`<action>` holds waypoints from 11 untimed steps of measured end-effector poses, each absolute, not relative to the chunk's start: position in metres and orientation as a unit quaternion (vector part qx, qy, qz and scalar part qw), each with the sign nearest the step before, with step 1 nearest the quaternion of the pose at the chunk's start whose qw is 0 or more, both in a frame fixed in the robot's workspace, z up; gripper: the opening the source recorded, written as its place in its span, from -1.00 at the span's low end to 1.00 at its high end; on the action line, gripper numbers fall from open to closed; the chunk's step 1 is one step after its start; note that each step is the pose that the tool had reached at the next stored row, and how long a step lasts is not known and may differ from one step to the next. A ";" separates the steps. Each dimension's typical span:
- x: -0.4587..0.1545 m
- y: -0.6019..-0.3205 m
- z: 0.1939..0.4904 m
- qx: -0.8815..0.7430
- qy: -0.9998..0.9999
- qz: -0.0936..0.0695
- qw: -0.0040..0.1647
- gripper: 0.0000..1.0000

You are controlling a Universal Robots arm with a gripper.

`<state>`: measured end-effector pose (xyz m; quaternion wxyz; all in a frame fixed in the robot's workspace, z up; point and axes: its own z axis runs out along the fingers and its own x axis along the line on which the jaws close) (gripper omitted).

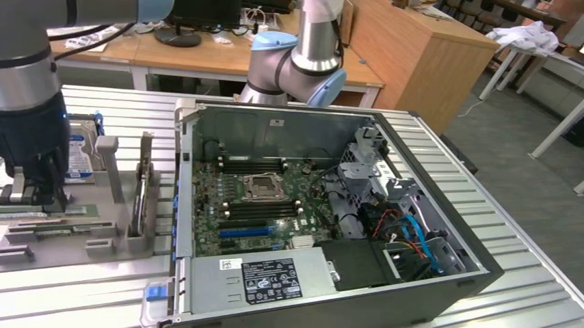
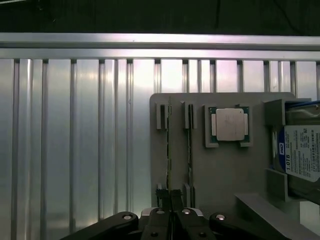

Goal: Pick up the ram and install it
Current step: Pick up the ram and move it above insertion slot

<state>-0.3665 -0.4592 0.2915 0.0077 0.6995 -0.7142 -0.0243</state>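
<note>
**Claw (image 2: 170, 194) pinched on the ram stick, which is lifted out of its rack**

My claw is closed nearly all the way. As far as I can judge, its two fingers meet on the top edge of the ram stick (image 2: 168, 145). The stick hangs on edge above the grey rack (image 2: 220, 175), right under me and running straight out ahead of my fingertips. I take it near the middle rather than by one end. Standing up like that, the thin green board gives me only a narrow edge, so my fingers have to come almost together to hold it.

A second stick (image 2: 190, 145) stands in the neighbouring slot, just beside mine and parallel to it. The gap between them is small, which is why I came down straight from above and kept my fingers in line with the board. Further along the rack, past that second stick, a square processor (image 2: 229, 124) lies flat in its own pocket. Beyond that is a hard drive (image 2: 300, 157) with a blue label.

The rack rests on a ribbed metal table (image 2: 75, 150). The open computer case (image 1: 273, 123) lies well away from my claw, across the table, with the motherboard (image 1: 264, 205) facing up and its long memory slots (image 1: 260, 164) exposed. The stick looks raised out of the rack, no longer seated.
</note>
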 end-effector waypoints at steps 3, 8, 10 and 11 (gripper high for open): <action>-0.367 -0.459 0.298 0.699 -0.714 -0.024 0.008 -0.76; -0.367 -0.459 0.311 0.699 -0.714 -0.024 0.008 -0.76; -0.366 -0.459 0.316 0.699 -0.714 -0.024 0.008 -0.76; -0.366 -0.459 0.318 0.699 -0.714 -0.024 0.008 -0.76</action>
